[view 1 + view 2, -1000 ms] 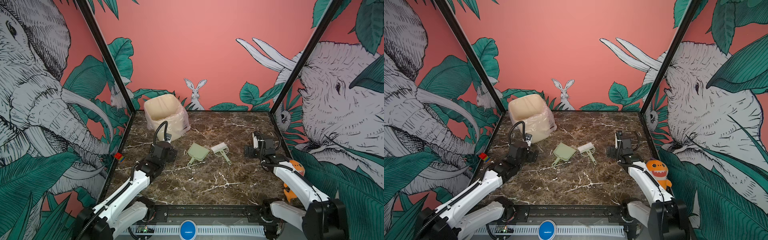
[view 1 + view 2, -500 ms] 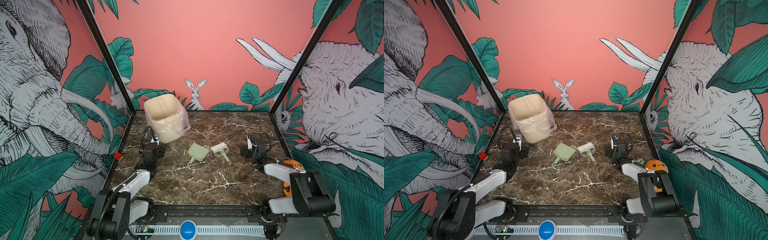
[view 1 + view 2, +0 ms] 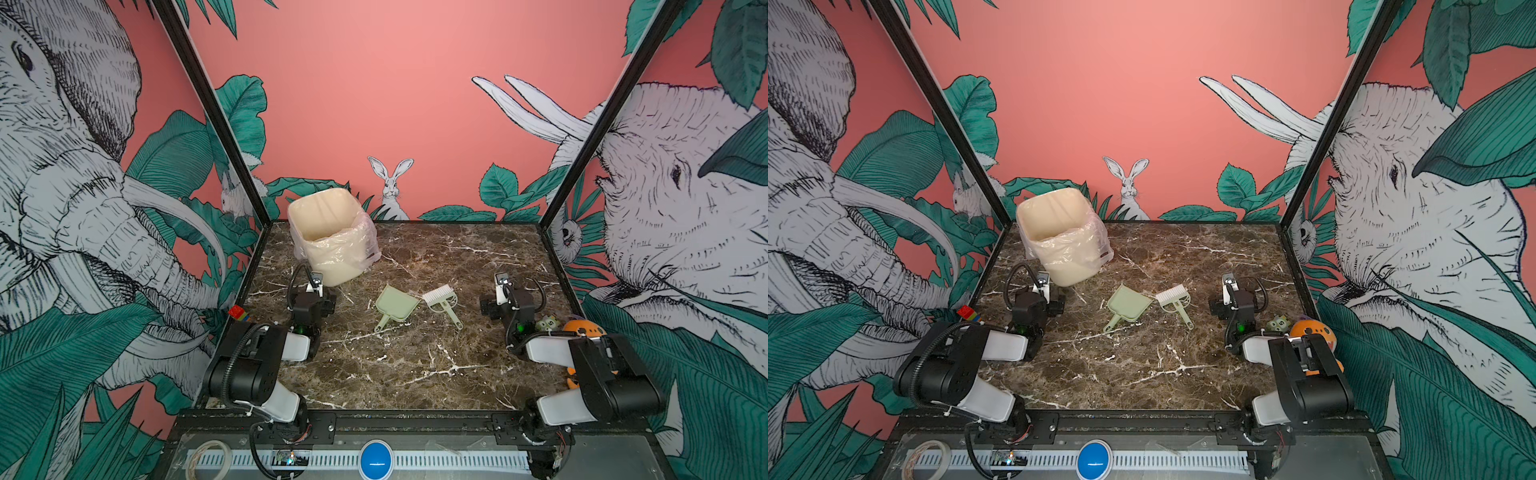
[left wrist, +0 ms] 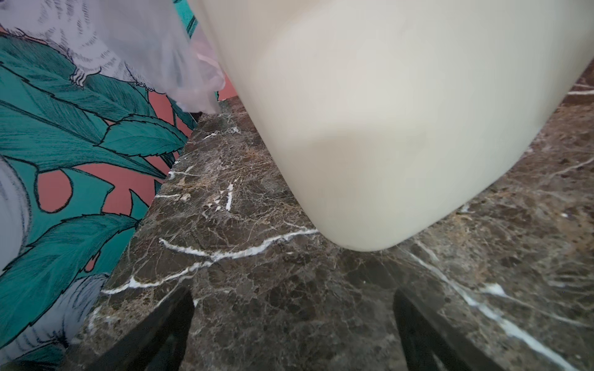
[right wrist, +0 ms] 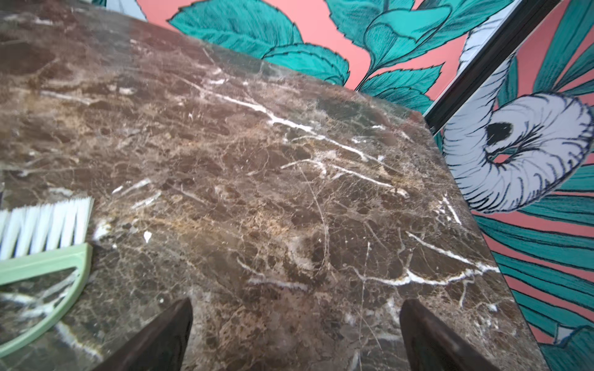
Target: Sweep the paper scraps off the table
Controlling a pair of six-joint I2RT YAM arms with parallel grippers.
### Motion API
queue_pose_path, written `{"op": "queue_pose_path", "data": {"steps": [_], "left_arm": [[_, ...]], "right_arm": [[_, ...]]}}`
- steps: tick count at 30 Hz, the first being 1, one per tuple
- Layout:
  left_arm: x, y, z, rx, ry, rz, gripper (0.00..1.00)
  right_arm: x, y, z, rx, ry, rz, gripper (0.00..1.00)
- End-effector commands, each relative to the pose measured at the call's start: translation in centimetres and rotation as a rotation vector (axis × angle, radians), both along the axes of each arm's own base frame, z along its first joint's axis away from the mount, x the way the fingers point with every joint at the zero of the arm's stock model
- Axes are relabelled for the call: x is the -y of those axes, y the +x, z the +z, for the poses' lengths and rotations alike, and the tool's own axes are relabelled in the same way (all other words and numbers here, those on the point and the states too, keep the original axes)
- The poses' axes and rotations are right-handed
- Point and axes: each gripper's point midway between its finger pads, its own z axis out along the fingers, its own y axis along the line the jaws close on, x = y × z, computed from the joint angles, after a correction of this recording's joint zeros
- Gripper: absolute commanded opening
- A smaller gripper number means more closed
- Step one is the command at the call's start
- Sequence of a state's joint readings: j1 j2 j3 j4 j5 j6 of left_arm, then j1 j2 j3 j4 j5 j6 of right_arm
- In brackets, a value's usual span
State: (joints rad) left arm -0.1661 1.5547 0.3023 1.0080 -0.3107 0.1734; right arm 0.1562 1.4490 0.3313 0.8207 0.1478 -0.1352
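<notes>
**A:** Where do the paper scraps lie from either tool?

**B:** I can find some between the two. The bench (image 3: 415,365) shows brown marble and white veins in both top views and under both wrist cameras. There are small white bits scattered among the veins. Others may be in the bin (image 3: 336,259) at the back left, but its floor is hidden.

**A:** What sits between the arms, then?

**B:** The dustpan (image 3: 397,305) and the brush (image 3: 441,297) lie just beside each other at mid-bench. The dustpan's handle runs toward the front left. The brush's handle runs toward the front right, with its bristles toward the back.

**A:** Which arm is nearer to which?

**B:** The right tool (image 5: 295,303) is nearer the brush. The bristle end shows in its wrist view, off to one side of the fingers and not between them. The left tool (image 4: 293,298) is nearer the dustpan, but it faces the near corner of the bin, close in front of it.

**A:** And the fingers?

**B:** Both tools are spread wide with nothing between the fingers, and both hang low over the bench.

**A:** Your verdict?

**B:** I'd judge the sweeping not yet done. The brush handle angles toward the right arm, so that arm would have the easier reach.
</notes>
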Motion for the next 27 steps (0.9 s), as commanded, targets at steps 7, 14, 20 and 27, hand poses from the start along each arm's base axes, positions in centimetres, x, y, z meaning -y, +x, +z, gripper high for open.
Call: {"op": "queue_pose_path", "data": {"steps": [7,14,20,27], "left_arm": [[-1.17,1.01,1.74,0.071,-0.026,0.075,1.00],[-1.19,1.30,1.43,0.034,-0.040,0.068,1.00],[-1.16,1.42,1.49,0.038,-0.038,0.067,1.00],[-1.27,1.53,1.36,0.029,-0.047,0.064,1.00]], "right_arm": [[1.10,-0.02,1.48,0.183,0.049,-0.033,1.00],[1.23,0.43,1.46,0.171,0.049,-0.046,1.00],[1.27,0.57,1.42,0.163,0.049,-0.050,1.00],[1.30,0.58,1.42,0.164,0.049,-0.051,0.99]]}}
